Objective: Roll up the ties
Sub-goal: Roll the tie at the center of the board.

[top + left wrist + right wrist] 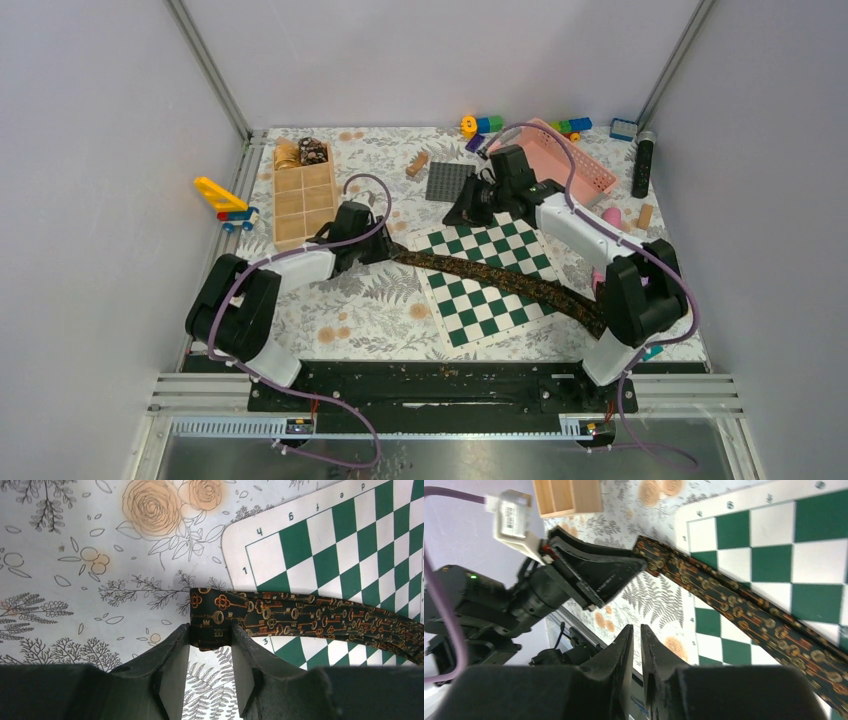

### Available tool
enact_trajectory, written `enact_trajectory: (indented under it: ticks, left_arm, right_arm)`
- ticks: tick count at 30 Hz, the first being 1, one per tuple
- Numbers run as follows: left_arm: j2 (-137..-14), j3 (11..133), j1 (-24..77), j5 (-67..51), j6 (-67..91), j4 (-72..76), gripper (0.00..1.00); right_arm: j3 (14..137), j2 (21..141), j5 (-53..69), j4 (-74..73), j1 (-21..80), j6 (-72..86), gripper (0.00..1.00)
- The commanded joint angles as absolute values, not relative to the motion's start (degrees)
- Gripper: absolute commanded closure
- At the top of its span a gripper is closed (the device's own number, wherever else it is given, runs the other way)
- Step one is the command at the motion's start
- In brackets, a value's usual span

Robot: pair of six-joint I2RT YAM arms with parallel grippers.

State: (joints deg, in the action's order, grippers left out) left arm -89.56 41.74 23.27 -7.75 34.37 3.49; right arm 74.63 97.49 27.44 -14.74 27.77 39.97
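Note:
A dark tie [500, 278] patterned with golden keys lies stretched flat from the table's middle across the chessboard [470, 310] toward the right arm's base. My left gripper [388, 250] is part open around its narrow end. In the left wrist view the tie [300, 617] has its tip between the two fingers of the left gripper [210, 630]. My right gripper [462, 212] hovers above the board's far edge. Its jaws [637, 627] stand barely apart with nothing between them, and the tie [744, 610] runs past on the right. Two small coils, golden [288, 152] and dark [313, 150], sit in the wooden box.
A wooden compartment box [305, 205] stands at the left. A grey baseplate [450, 180], a pink basket [580, 165], toy blocks [482, 124] and a black cylinder [643, 165] line the back. A yellow toy [225, 200] lies off the left edge.

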Motion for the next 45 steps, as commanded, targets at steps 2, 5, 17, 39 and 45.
enact_trajectory:
  ticks: [2, 5, 17, 39, 45]
  left_arm:
    - [-87.9, 45.9, 25.5, -1.6, 31.0, 0.1, 0.64]
    - [-88.6, 46.0, 26.3, -1.3, 30.9, 0.1, 0.64]
    - [-89.3, 46.2, 27.8, -0.4, 29.7, 0.1, 0.71]
    - [-91.8, 52.6, 36.0, 17.5, 25.6, -10.3, 0.79]
    - [-93.9, 55.5, 40.2, 26.6, 24.1, -13.5, 0.79]
  right_arm:
    - [69.6, 91.9, 25.6, -15.1, 26.1, 37.6, 0.82]
    - [68.8, 90.9, 25.3, -16.0, 25.6, 37.0, 0.82]
    - [68.3, 91.2, 25.1, -16.1, 25.2, 36.7, 0.82]
    - [65.2, 88.9, 23.4, -16.2, 24.9, 35.9, 0.83]
    - [65.1, 85.7, 21.3, -18.5, 24.4, 34.7, 0.83]
